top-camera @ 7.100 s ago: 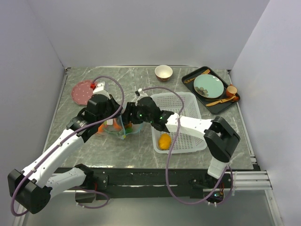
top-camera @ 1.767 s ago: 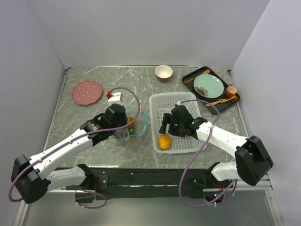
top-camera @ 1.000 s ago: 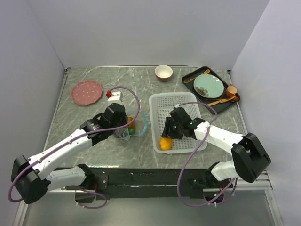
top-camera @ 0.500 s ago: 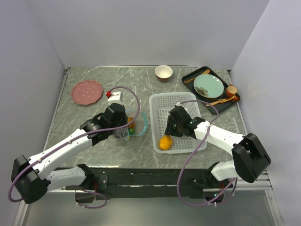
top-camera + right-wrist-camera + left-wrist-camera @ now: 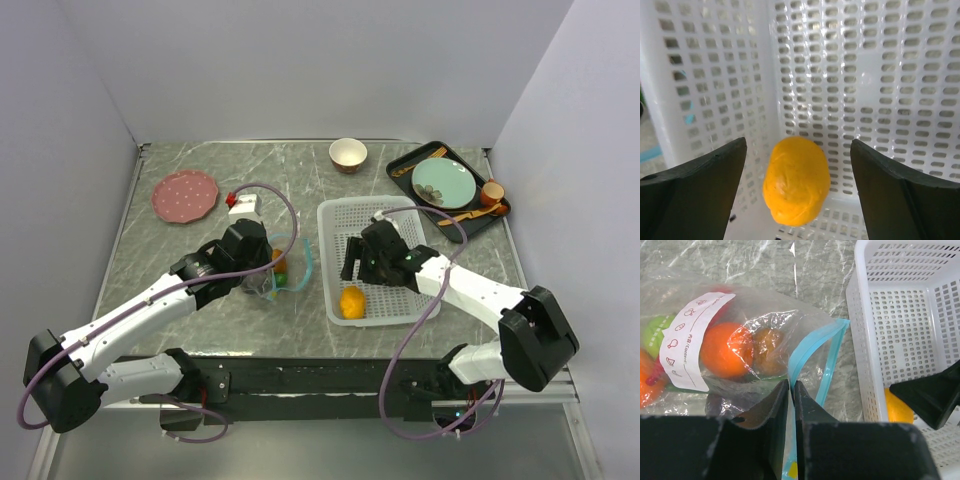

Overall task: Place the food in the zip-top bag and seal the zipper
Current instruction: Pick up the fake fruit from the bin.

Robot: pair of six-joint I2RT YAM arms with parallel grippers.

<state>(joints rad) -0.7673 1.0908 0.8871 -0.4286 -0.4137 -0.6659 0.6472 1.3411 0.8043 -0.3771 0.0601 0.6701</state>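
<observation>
The clear zip-top bag (image 5: pixel 274 266) lies on the table left of the basket. It holds an orange (image 5: pixel 722 350), a brown kiwi (image 5: pixel 767 346), a green apple (image 5: pixel 652 333) and other food. Its teal zipper (image 5: pixel 812 344) gapes open toward the basket. My left gripper (image 5: pixel 791 386) is shut on the near lip of the bag's mouth; it also shows in the top view (image 5: pixel 262 276). The yellow fruit (image 5: pixel 796 181) lies in the near left corner of the white mesh basket (image 5: pixel 865 65). My right gripper (image 5: pixel 797 144) is open, with one finger on each side above the fruit and not touching it.
The basket (image 5: pixel 402 216) stands right of the bag. A pink plate (image 5: pixel 185 194) lies at the far left and a small bowl (image 5: pixel 347 153) at the back. A black tray (image 5: pixel 412 164) at the back right holds a teal plate (image 5: pixel 445 183), wooden spoons and a brown cup (image 5: pixel 491 191).
My right gripper left the bag's mouth and moved into the basket, dipped toward the yellow fruit, then rose a little. My left arm holds the bag still.
</observation>
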